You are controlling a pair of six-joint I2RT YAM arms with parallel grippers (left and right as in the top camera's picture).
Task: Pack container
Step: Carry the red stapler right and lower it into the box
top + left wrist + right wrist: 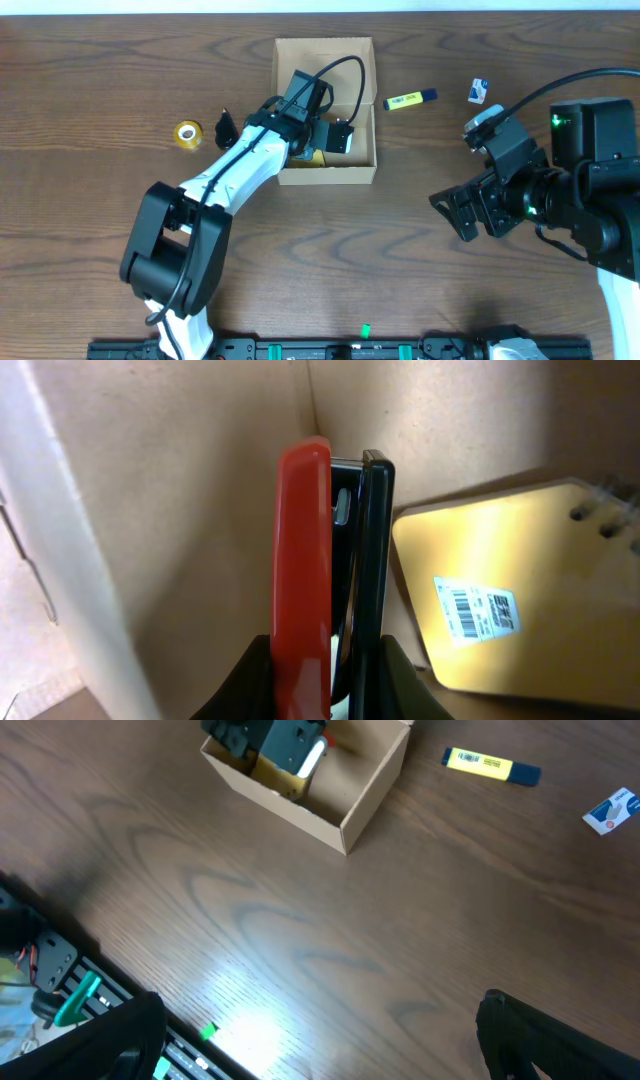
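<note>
Left pincer (pixel 333 685) is down inside the container (pixel 330 174), its fingers pressed onto a red and black stapler (pixel 305 560), which stands on end in a corner against the cardboard walls. The tan box sits open toward the far side of the table (pixel 330 260), a little left of centre. A gold notepad (pixel 500 600) with a barcode sticker already lies in it beside the stapler.

I would put the packing partway through: one thing is in and a second is being set down but not yet let go. Several things lie outside on the wood: a yellow highlighter (pixel 410 100) just right of the box, a small blue-and-white packet (pixel 478 91) further right, and on the left a black clip (pixel 226 127) and a roll of yellow tape (pixel 187 133). Whether all of them belong in the box I cannot say.

Over the right side, the right pincer (pixel 458 212) hangs spread wide, holding nothing.

The tabletop is dark wood grain with a glare patch near the front rail (pixel 330 350). Nothing of the room beyond shows.
</note>
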